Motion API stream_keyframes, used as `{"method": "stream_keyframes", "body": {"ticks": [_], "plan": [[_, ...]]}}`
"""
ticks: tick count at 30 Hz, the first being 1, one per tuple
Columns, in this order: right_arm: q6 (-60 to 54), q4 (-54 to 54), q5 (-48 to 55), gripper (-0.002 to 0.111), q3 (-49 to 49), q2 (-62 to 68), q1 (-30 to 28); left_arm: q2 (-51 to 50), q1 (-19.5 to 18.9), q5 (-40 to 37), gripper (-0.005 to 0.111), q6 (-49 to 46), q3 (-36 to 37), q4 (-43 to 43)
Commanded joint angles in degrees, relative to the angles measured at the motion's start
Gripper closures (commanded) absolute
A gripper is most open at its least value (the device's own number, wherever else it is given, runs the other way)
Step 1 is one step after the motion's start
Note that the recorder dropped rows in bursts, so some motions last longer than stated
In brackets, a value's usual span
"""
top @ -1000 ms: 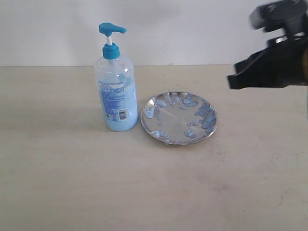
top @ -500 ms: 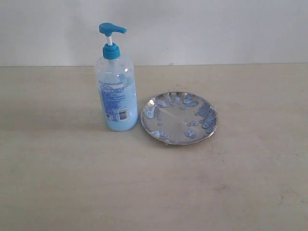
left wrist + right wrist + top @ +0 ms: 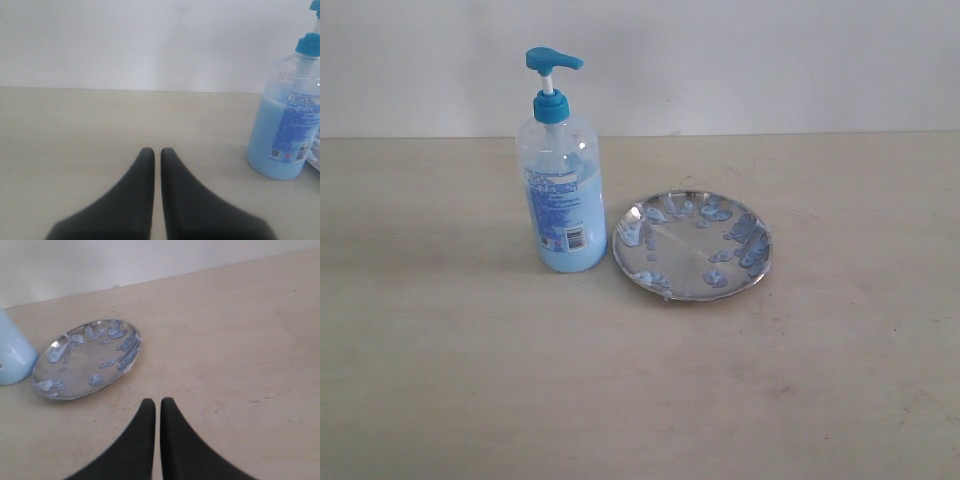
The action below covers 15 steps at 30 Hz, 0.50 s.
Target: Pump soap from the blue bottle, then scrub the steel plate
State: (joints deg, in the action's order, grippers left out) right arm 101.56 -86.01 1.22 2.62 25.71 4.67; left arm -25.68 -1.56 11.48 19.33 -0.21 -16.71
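Note:
The blue bottle (image 3: 562, 190) stands upright on the table, its clear body more than half full of light blue soap (image 3: 565, 235), pump top (image 3: 551, 62) raised. Right beside it lies the steel plate (image 3: 692, 245), dotted with pale blue soap blobs (image 3: 745, 235). Neither arm shows in the exterior view. In the left wrist view my left gripper (image 3: 153, 151) is shut and empty, well to the side of the blue bottle (image 3: 286, 130). My right gripper (image 3: 157, 401) is shut and empty above bare table, apart from the steel plate (image 3: 86, 359).
A pale wooden table (image 3: 470, 380) carries both things, and a plain white wall (image 3: 740, 60) runs behind it. The bottle's base (image 3: 11, 357) shows at one edge of the right wrist view, next to the plate.
The right arm, which was at the upper right of the exterior view one second ago, has pulled out of that view. The bottle and plate have not moved.

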Motion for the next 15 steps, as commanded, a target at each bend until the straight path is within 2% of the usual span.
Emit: {"method": "stream_keyframes", "body": {"ticks": [1,6,8,9,11,14,15], "plan": [[0.35,0.01,-2.35,0.109,-0.09,0.16,-0.13,0.26,0.04,0.73,0.103,0.64,0.21,-0.18],[0.35,1.13,-1.55,0.109,1.51,0.16,1.00,0.26,0.04,0.73,0.103,0.64,0.21,-0.18],[-4.57,11.04,-0.52,0.109,2.65,0.16,1.14,0.26,0.04,0.73,0.103,0.64,0.21,-0.18],[-13.40,20.44,0.32,0.109,3.03,0.16,1.14,0.26,0.04,0.73,0.103,0.64,0.21,-0.18],[-42.29,49.53,2.43,0.109,4.28,-0.71,1.29,0.26,0.04,0.73,0.103,0.64,0.21,-0.18],[-77.30,80.44,3.83,0.109,4.88,-3.47,0.58,0.26,0.04,0.73,0.103,0.64,0.21,-0.18],[-84.52,85.66,3.28,0.109,4.51,-4.11,0.31,0.26,0.04,0.73,0.103,0.64,0.21,-0.18]]}}
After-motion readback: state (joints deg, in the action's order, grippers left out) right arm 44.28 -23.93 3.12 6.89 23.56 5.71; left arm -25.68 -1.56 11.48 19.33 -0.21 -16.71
